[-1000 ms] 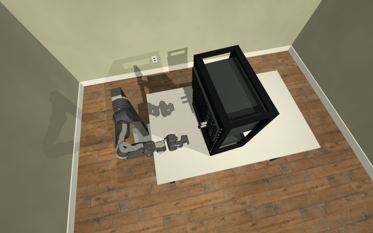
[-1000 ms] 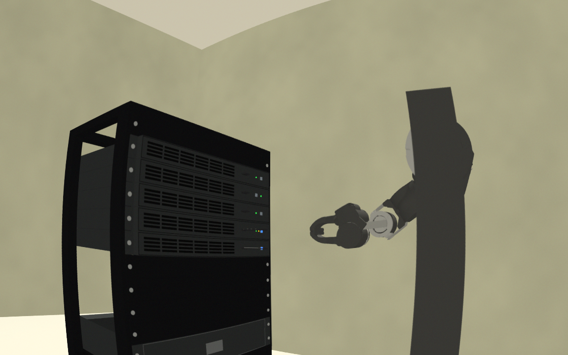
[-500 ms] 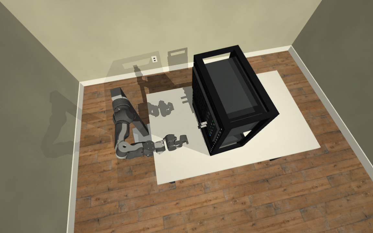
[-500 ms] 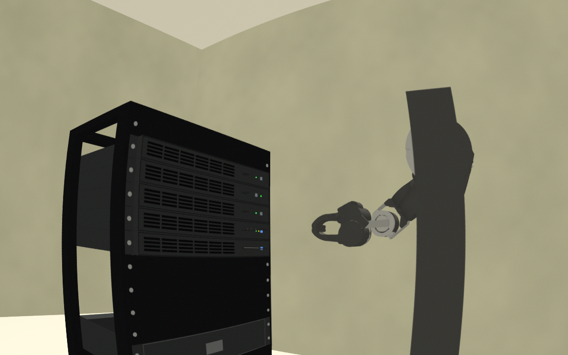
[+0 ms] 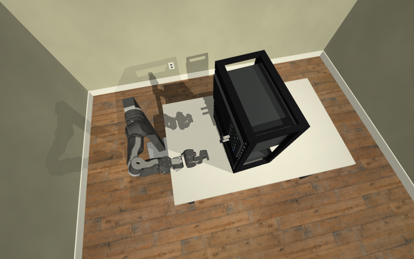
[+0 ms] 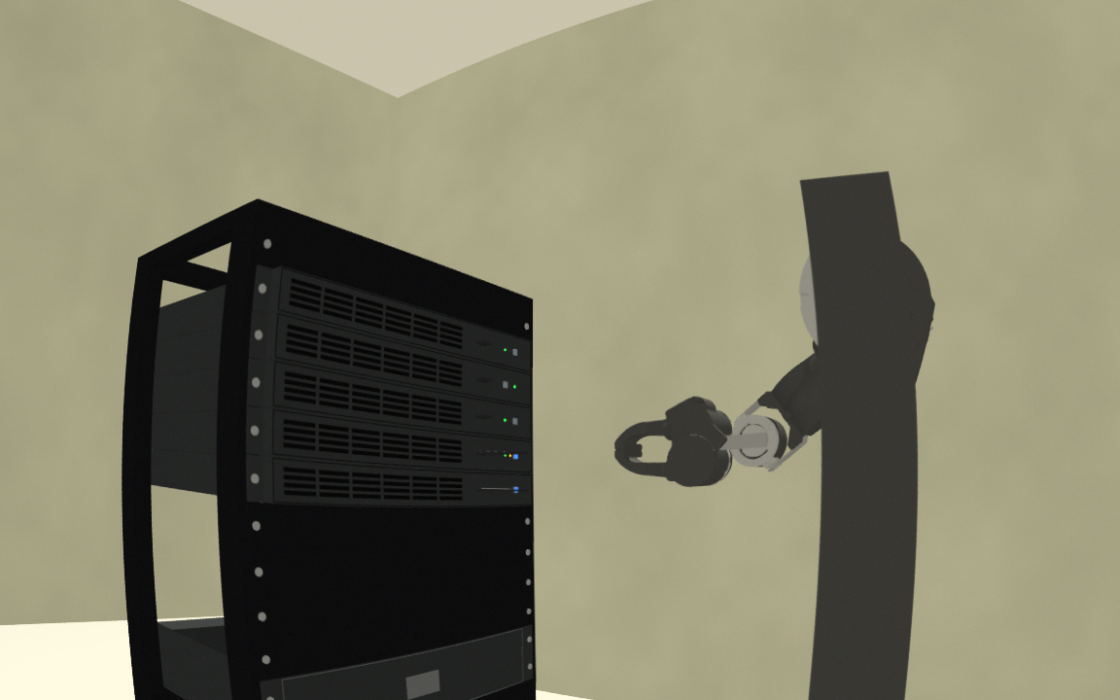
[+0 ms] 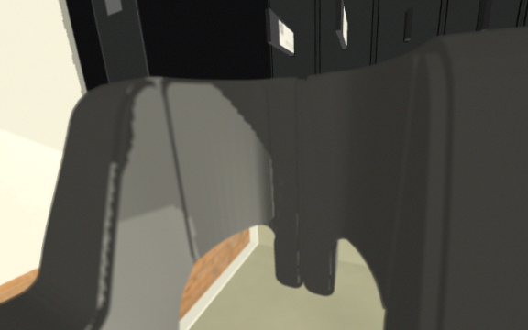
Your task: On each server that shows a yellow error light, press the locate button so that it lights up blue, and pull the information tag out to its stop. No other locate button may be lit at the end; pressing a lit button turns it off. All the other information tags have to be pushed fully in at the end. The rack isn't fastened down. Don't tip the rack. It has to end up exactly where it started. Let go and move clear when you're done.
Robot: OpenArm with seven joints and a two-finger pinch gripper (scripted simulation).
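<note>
1. The end effector (image 5: 207,157) (image 6: 621,450) (image 7: 312,183) is fully closed with nothing between its fingers, standing apart from the rack front.
2. The bottom server's tag (image 5: 225,140) (image 6: 496,489) (image 7: 286,38) sticks out, as does the fourth server's tag (image 5: 226,136) (image 6: 488,451) (image 7: 345,27) just above. Whether either is at its stop, I cannot tell.
3. The fourth server (image 6: 372,437) shows yellow beside a blue-lit locate button (image 6: 515,456). The bottom server (image 6: 372,483) shows blue too; its error light is too small to make out in the exterior view.
4. The upper three locate buttons look grey, with green lights beside them, so they probably need no press.
5. The rack (image 5: 249,136) (image 6: 242,366) stands upright on the surface (image 5: 327,141) (image 6: 42,657); its exact starting place cannot be judged here.
6. The step in hand looks like a final check between contacts. Next, confirm both tags' travel and the bottom error light; if all is right, keep clear, since another press would turn a blue button off and a shove could shift the rack.
</note>
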